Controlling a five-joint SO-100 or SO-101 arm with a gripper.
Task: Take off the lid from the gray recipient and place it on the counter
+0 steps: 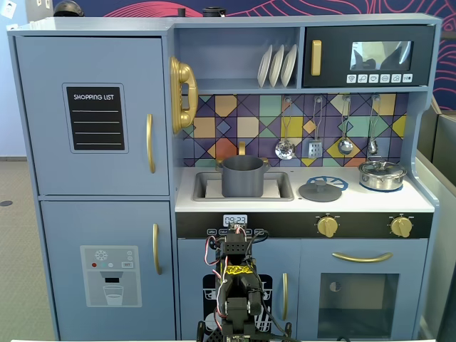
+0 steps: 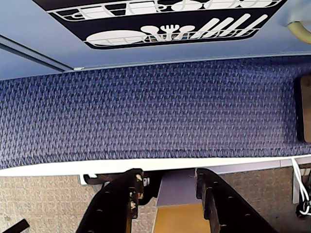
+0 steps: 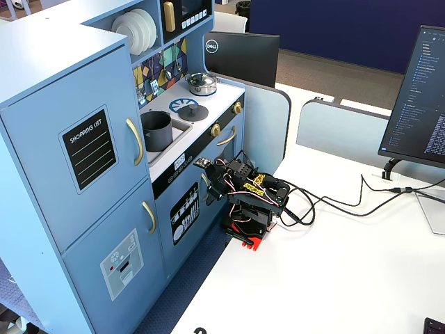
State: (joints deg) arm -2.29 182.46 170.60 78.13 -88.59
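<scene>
The gray recipient [image 1: 243, 177] [image 3: 157, 131] stands uncovered in the recessed sink. The lid [image 1: 318, 190] [image 3: 184, 109] lies flat on the counter [image 1: 370, 201] [image 3: 217, 94], over the printed blue-and-white burner, to the right of the sink in a fixed view. My arm is folded low in front of the kitchen's lower door, well below the counter. In the wrist view my gripper [image 2: 168, 174] is open with nothing between its fingers, and it faces blue carpet and the door's base. From the side my gripper [image 3: 208, 185] sits close to the cabinet front.
A shiny steel pot [image 1: 382, 174] [image 3: 202, 84] with its own lid stands at the counter's right end. Utensils [image 1: 314, 135] hang on the backsplash. Cables [image 3: 334, 202] trail from the arm over the white desk, and a monitor [image 3: 417, 97] stands at the right.
</scene>
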